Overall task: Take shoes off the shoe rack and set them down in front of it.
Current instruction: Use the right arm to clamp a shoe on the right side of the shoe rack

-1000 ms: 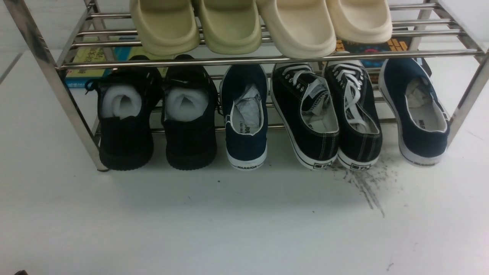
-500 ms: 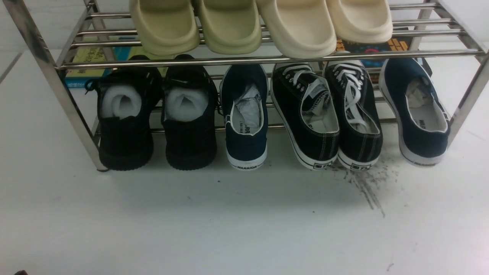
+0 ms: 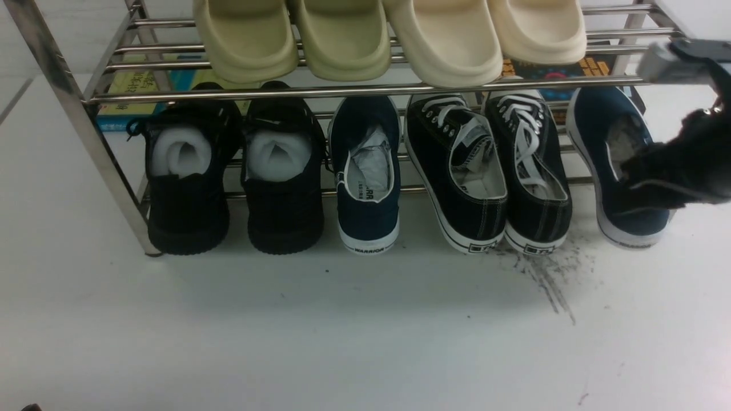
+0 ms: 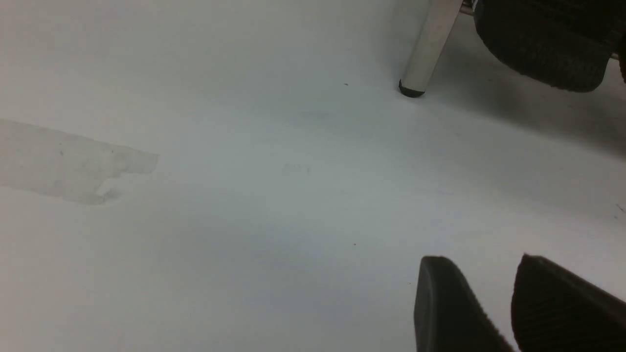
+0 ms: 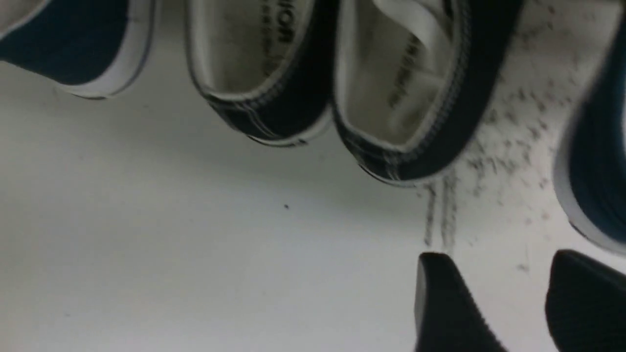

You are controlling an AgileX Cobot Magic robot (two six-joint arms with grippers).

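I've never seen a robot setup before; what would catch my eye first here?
The shiny metal shoe rack fills the front view, pale slippers on top and dark shoes below. The black sneakers with white laces stand right of the middle, with black scuff marks on the white floor before them. A dark robot arm shows at the right edge.

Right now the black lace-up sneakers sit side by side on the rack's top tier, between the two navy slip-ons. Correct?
Wrong tier. The black lace-up sneakers sit side by side on the lower tier of the shoe rack, not the top, between the two navy slip-ons. The top tier holds the pale slides. The front view shows it.
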